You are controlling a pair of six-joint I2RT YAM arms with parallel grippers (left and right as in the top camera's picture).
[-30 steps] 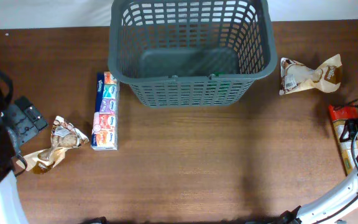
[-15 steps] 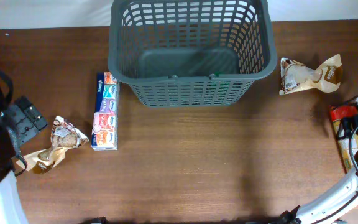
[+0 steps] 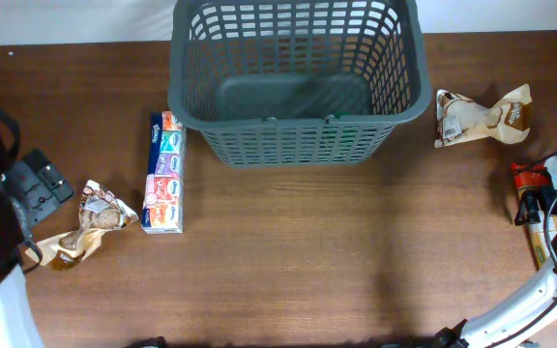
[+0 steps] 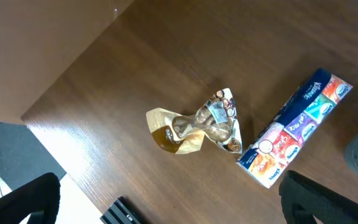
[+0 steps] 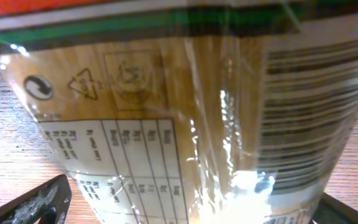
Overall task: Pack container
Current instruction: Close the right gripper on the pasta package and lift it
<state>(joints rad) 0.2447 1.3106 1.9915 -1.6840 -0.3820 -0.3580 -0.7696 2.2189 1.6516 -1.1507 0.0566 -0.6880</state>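
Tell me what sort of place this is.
Probably a lab workbench staged for grocery packing: a wooden table, a grey shopping basket, a tissue multipack and snack bag beside it.

Tissue pack [image 3: 163,174] lies just beside crumpled snack bag [image 3: 85,224] on wooden table [image 3: 307,261].

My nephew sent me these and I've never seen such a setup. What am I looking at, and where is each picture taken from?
It is a robot with two arms at a wooden table. The wide picture looks down from above. The other two come from a camera on each wrist. On the table stands a grey basket. To its left lie a tissue pack and a crumpled snack bag, and to its right another snack bag. The left claw is open above the table near the crumpled bag and holds nothing. The right claw is open too, close over a clear-wrapped package, not gripping it.
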